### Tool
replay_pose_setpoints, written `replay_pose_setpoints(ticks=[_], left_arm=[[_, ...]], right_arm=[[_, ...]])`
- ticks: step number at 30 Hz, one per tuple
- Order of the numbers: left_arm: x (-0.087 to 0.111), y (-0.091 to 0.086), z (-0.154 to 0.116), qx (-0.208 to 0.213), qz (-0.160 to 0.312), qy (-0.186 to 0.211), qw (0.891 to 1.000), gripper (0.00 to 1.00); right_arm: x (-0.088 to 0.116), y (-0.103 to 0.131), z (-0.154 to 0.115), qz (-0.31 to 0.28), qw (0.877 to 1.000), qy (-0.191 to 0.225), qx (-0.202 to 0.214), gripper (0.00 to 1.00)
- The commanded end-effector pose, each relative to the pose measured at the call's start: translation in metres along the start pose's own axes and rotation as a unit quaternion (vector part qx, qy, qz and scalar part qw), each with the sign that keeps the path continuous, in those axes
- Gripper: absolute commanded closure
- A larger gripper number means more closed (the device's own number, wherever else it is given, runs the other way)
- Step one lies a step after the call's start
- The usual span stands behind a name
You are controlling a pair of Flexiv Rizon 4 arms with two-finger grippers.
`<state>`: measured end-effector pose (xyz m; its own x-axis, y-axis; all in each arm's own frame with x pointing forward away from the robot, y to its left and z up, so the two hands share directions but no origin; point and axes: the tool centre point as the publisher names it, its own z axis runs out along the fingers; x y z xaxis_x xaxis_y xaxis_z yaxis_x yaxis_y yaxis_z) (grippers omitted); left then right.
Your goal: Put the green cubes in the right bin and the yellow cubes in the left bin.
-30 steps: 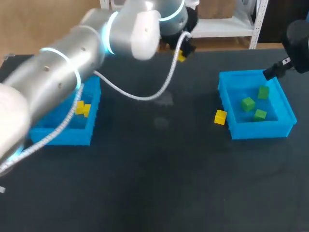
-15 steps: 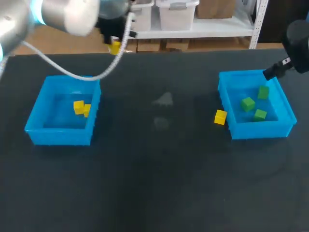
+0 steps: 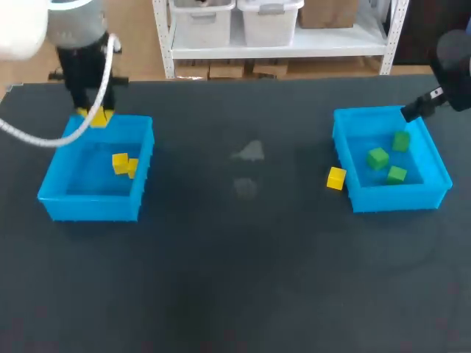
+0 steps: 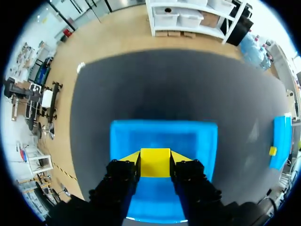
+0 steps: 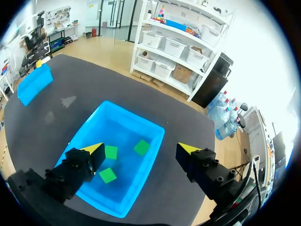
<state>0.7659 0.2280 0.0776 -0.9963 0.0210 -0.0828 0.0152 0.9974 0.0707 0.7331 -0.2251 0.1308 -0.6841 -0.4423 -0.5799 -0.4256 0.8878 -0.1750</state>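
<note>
My left gripper is shut on a yellow cube and hangs over the far edge of the left blue bin. Two yellow cubes lie inside that bin. In the left wrist view the bin's floor spreads out below the held cube. Another yellow cube sits on the table against the left wall of the right blue bin. Three green cubes lie in the right bin. My right gripper stands open and empty, high above the right bin and its green cubes.
Dark table surface stretches between the two bins, with faint pale smudges near the middle. My right arm comes in at the far right corner, above the right bin's far edge.
My left arm has swung from the table's far middle to the left, carrying the yellow cube, and now hangs over the left bin's far edge. The right arm has not moved.
</note>
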Motion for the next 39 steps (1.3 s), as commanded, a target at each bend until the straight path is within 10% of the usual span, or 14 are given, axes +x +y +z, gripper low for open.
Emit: replay_pose_setpoints(ticks=[1,11,12,13,23,39], left_arm=[[0.108,0.0,0.013,0.017,0.003,-0.151,0.988,1.0],[0.097,-0.012,0.02,0.025,0.024,-0.141,0.989,0.93],[0.096,-0.013,0.02,0.023,0.027,-0.141,0.989,0.12],[0.094,-0.014,0.02,0.024,0.028,-0.141,0.989,0.0],[0.058,-0.063,-0.008,0.048,0.121,-0.175,0.976,0.0],[0.05,-0.238,-0.01,0.148,0.369,-0.184,0.899,0.0]], right_arm=[[0.002,0.001,0.0,0.001,1.0,-0.004,0.004,0.0],[0.002,0.001,0.0,0.001,1.0,-0.004,0.004,0.0],[0.002,0.001,0.0,0.001,1.0,-0.004,0.004,0.0],[0.002,0.001,0.0,0.001,1.0,-0.004,0.004,0.0],[0.002,0.001,0.0,0.001,1.0,-0.004,0.004,0.0],[0.002,0.001,0.0,0.001,1.0,-0.004,0.004,0.0]])
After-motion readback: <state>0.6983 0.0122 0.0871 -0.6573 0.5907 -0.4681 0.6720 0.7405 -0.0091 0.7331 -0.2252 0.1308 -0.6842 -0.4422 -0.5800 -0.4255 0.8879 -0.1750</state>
